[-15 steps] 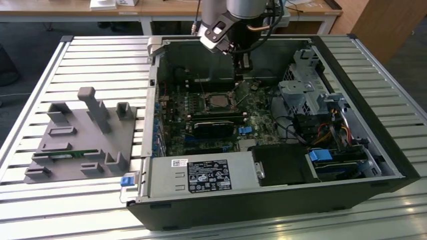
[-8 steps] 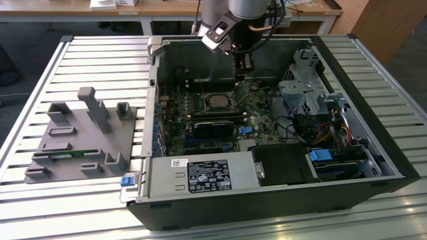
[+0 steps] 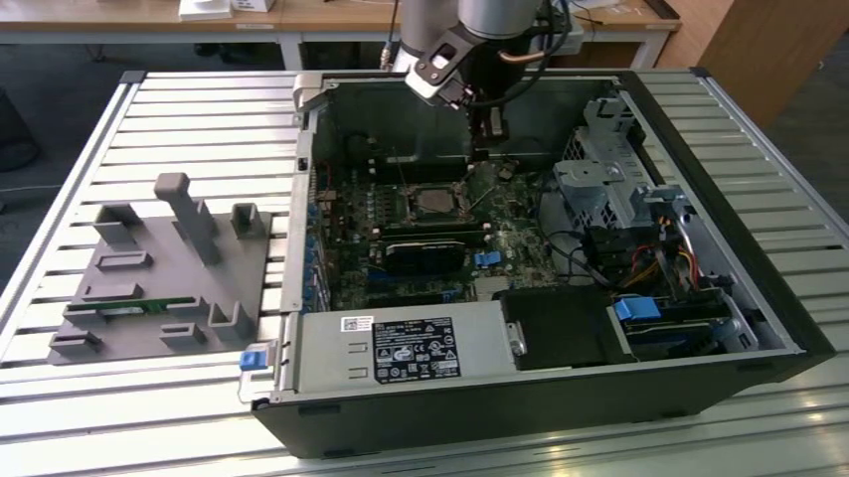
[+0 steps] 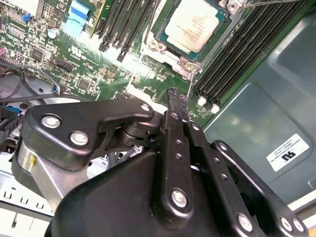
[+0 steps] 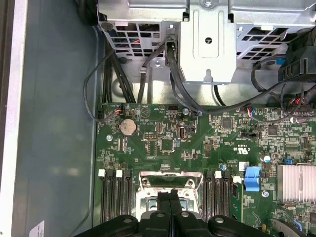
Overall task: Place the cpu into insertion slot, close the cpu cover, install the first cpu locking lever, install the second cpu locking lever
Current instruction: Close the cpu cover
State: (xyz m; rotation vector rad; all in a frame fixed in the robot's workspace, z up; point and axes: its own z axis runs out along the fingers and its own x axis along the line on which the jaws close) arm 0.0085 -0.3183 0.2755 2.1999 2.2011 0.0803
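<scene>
- Second wrist view is showing the gripper [image 4: 173, 95] with its two black fingers pressed together and nothing between them. Its tip is hanging over the green circuit board [image 4: 98, 74], just beside the socket.
- Exterior view is showing the arm reaching down into the open computer case [image 3: 743, 248], with the fingertips near the insertion slot [image 3: 408, 203] but apart from it.
- The cpu [image 4: 196, 25] is lying flat in that slot with its pale top facing up, so the placing looks done.
- The cpu cover [image 4: 168, 52] is appearing to lie down around the chip, its window framing the metal top. I cannot tell whether it is fully seated.
- Judging by that, the work is sitting at the lever stage. A thin metal rod [image 4: 256, 3] is running along the socket's far edge and is probably a lever.
- Doing this well is meaning pushing the rod with the closed fingertip alone, in one smooth arc.
- It is also meaning staying off the chip's top and off the memory slots [image 4: 247, 49] flanking the socket.
- The cover should be sitting flat first; otherwise the lever is likely to be binding.
</scene>
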